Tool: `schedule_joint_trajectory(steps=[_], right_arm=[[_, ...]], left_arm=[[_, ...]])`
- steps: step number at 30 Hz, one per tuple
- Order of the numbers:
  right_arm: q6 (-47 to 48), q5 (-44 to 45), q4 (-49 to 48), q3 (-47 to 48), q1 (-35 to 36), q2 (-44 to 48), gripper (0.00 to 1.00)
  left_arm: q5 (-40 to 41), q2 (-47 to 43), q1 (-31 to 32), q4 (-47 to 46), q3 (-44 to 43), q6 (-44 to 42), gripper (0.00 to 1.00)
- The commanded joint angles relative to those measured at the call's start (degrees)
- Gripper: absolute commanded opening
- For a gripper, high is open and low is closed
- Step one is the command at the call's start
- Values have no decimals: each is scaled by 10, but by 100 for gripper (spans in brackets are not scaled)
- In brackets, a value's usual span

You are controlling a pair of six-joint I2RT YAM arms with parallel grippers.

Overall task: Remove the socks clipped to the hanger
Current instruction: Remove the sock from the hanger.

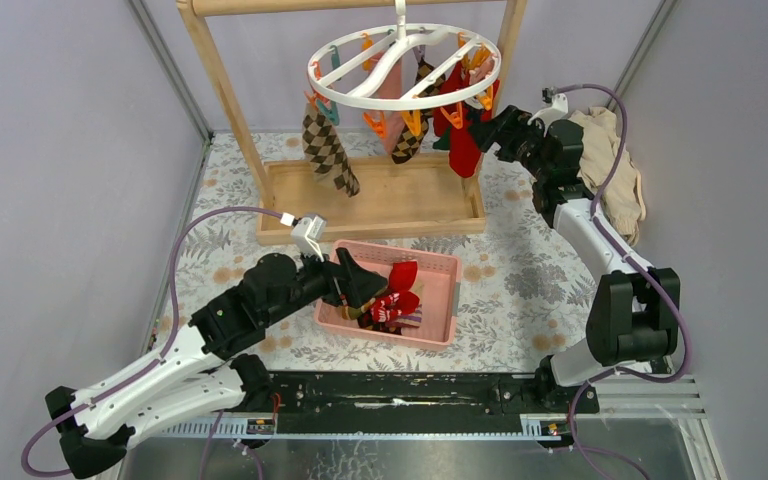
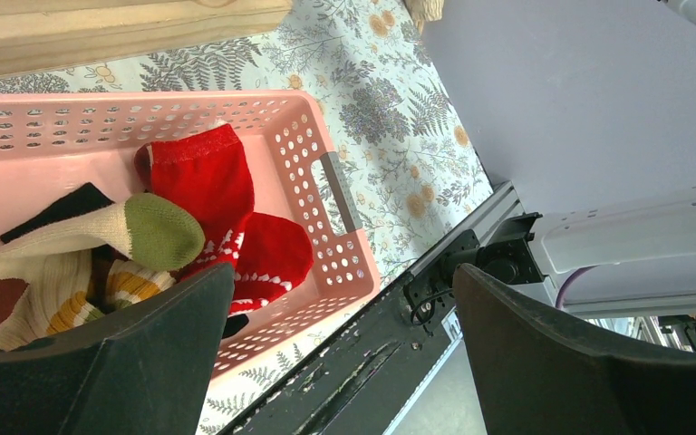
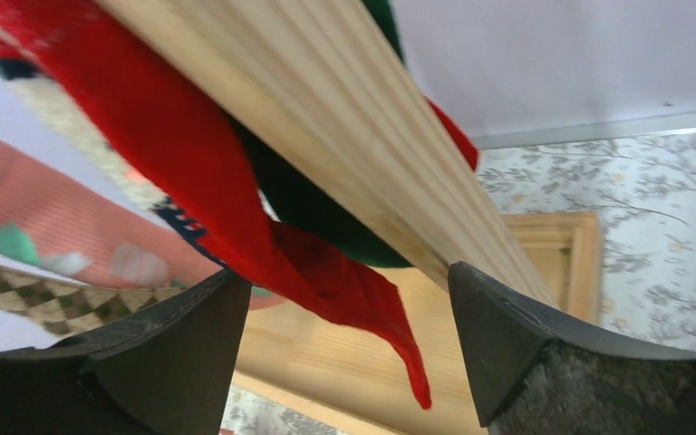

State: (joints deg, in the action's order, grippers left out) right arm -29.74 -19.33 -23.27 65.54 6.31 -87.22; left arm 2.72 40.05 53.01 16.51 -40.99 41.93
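Note:
The white ring hanger [image 1: 403, 65] hangs from the wooden rack with several socks clipped on: a brown argyle sock [image 1: 328, 150], a pink one [image 1: 392, 100] and a red one [image 1: 463, 135]. My right gripper [image 1: 482, 130] is open at the red sock. In the right wrist view the red sock's tip [image 3: 344, 290] hangs between the spread fingers of the gripper [image 3: 349, 353], untouched, beside a green sock [image 3: 308, 217]. My left gripper [image 1: 365, 285] is open and empty over the pink basket [image 1: 435, 262]. That basket holds a red sock [image 2: 208, 181] and a cream sock with a green toe [image 2: 145, 231].
The wooden rack's post [image 3: 326, 118] runs close past my right gripper, and its tray base [image 1: 380, 200] lies behind the basket. A beige cloth heap [image 1: 615, 170] lies at the right wall. The black rail [image 2: 372, 353] runs along the table's near edge.

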Motion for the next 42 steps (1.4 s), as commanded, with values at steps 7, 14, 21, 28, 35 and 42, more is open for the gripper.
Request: schedule_joint_trajectory(steps=[7,14,21,28,35,42], right_arm=[[-38,-87,-83,26,0,-2,82],[-56,-107,-96,22,0,-6,65],[-65,-115,-100,14,0,-12,36],[-73,-129,-96,5,3,-5,9],[-56,-127,-78,0,30,3,5],[-29,-107,-49,6,78,10,2]], left_arm=[[4,-8,3,-12,0,11,99],[2,-11,3,-14,4,15,99],[1,-13,3,-15,6,22,99],[1,-17,3,-17,11,28,99],[-4,-11,3,-24,10,28,99],[-6,-14,3,-27,14,30,98]])
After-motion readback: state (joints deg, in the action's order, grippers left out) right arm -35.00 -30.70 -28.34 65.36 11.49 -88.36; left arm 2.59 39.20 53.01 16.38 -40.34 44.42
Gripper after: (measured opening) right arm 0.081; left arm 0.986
